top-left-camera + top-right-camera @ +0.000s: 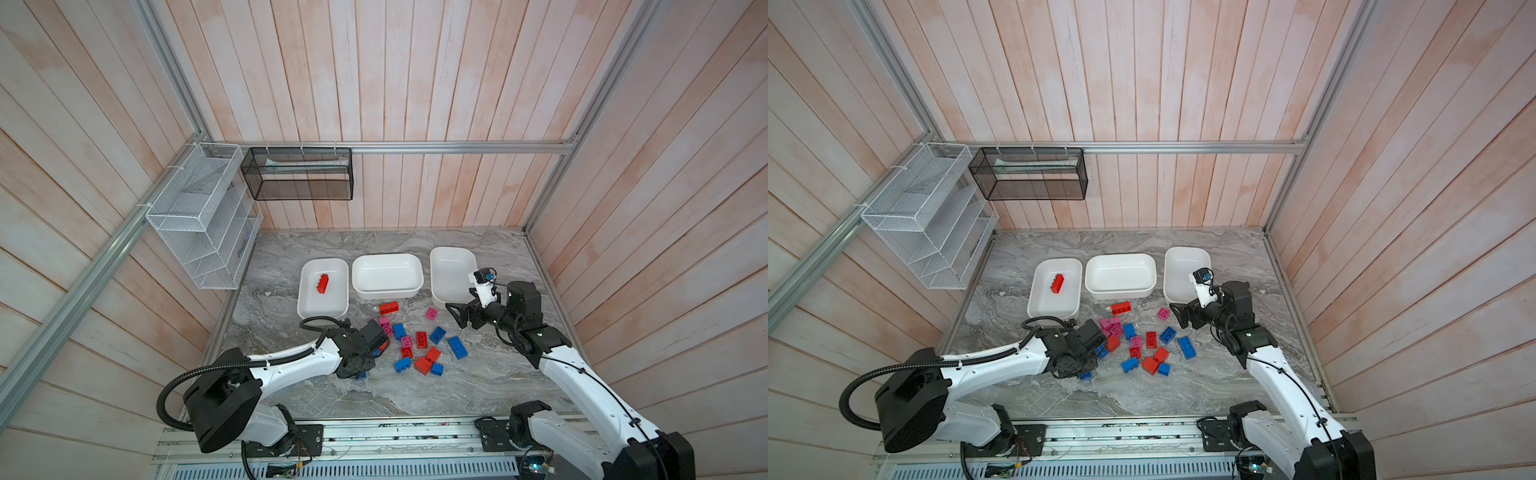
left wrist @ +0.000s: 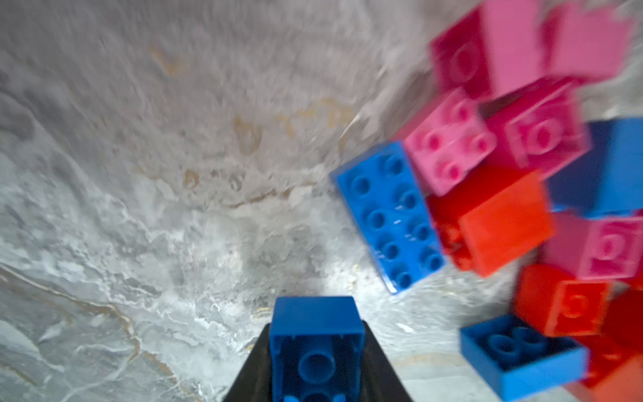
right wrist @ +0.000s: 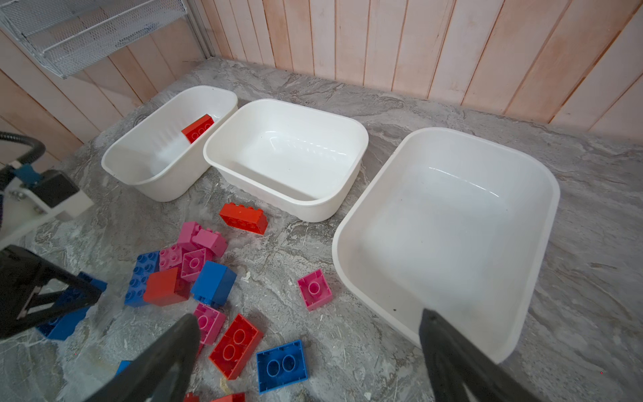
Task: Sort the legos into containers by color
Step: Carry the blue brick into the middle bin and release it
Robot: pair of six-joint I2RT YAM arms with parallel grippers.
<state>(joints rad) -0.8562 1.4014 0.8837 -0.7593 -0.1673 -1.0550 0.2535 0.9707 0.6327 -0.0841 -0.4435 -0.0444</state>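
The left gripper (image 2: 316, 325) is clamped on a small blue studded plastic brick (image 2: 315, 309), its hollow underside toward the wrist camera, at the left edge of a heap of red, blue and pink bricks (image 1: 415, 343) on the grey marbled tabletop (image 1: 415, 395). The right gripper (image 3: 309, 316) gapes wide and empty just right of the heap. Behind stand three white rounded plastic tubs (image 1: 387, 291); the left one holds an oblong red brick (image 1: 323, 283). Bare marble lies before the heap and behind the tubs.

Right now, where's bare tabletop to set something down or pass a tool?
Free: grey marble tabletop between the three white plastic tubs and the plank wall; between the red, blue and pink brick pile and the front metal rail. Crowded: that pile near the tubs.
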